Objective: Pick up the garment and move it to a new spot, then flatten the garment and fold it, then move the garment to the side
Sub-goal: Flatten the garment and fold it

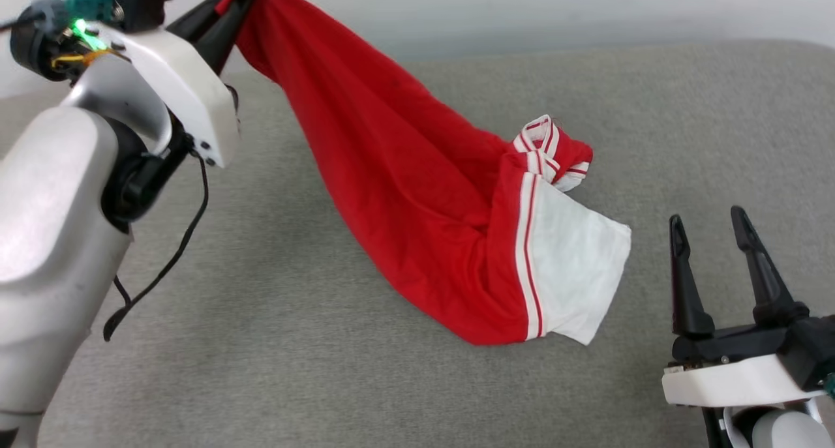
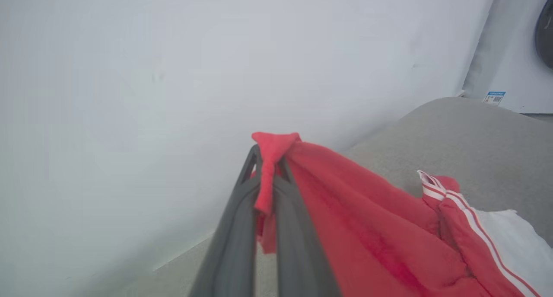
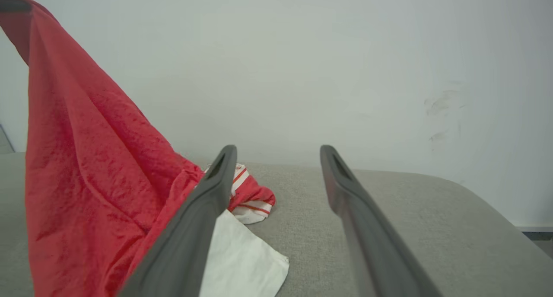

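The garment [image 1: 404, 174] is a bright red shirt with a white sleeve and red-and-white striped trim. It hangs stretched from the upper left down to the grey surface, where its sleeve end rests. My left gripper [image 1: 229, 3] is raised at the top left and is shut on a pinch of the red cloth; the left wrist view shows the fold [image 2: 268, 176] squeezed between the dark fingers. My right gripper [image 1: 711, 229] stands open at the lower right, apart from the garment [image 3: 86, 167], with nothing between its fingers [image 3: 216, 176].
A grey padded surface [image 1: 293, 343] spreads under everything, with a pale wall [image 3: 302, 63] behind it. A loose black cable [image 1: 169, 259] dangles from my left arm. A white appliance [image 2: 510, 63] stands past the surface's far corner.
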Robot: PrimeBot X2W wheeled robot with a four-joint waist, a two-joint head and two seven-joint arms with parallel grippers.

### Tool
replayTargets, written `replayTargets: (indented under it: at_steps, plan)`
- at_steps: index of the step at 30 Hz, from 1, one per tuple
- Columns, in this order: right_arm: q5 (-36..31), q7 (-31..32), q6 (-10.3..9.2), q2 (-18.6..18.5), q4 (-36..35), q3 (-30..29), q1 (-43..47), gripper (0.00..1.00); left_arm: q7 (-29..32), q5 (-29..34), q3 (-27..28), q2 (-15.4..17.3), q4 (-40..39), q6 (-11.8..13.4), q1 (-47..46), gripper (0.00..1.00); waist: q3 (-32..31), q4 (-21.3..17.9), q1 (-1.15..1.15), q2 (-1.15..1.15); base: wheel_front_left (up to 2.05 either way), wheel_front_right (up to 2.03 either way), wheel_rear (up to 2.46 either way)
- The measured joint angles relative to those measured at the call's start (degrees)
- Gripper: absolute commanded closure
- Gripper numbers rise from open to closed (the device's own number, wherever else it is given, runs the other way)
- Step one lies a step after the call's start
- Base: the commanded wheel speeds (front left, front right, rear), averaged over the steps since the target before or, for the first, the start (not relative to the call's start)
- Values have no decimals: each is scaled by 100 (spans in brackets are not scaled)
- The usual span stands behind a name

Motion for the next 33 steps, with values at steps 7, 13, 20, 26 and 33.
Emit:
replayTargets:
  at_steps: [7,13,20,26,33]
  plan:
    - [0,0,0,0,103,-3,220,0,86,124,-472,250,-1278,143,1173,100,-352,410,0,0,0,0,0]
    - [-14,0,0,1,172,27,308,0,420,-60,-1129,537,-1917,321,2771,100,-641,720,-1,0,0,0,0]
    - [-13,0,0,0,267,-34,376,0,967,-291,-2072,635,-2041,212,3990,100,-865,974,-2,0,0,0,0]
    - [-4,0,0,0,327,-29,376,0,1081,-92,-2546,519,-1574,77,4079,100,-900,1038,-1,0,0,0,0]
    - [-4,0,0,0,378,-35,370,0,882,-114,-2820,80,-1183,22,4121,46,-918,977,-1,0,0,0,0]
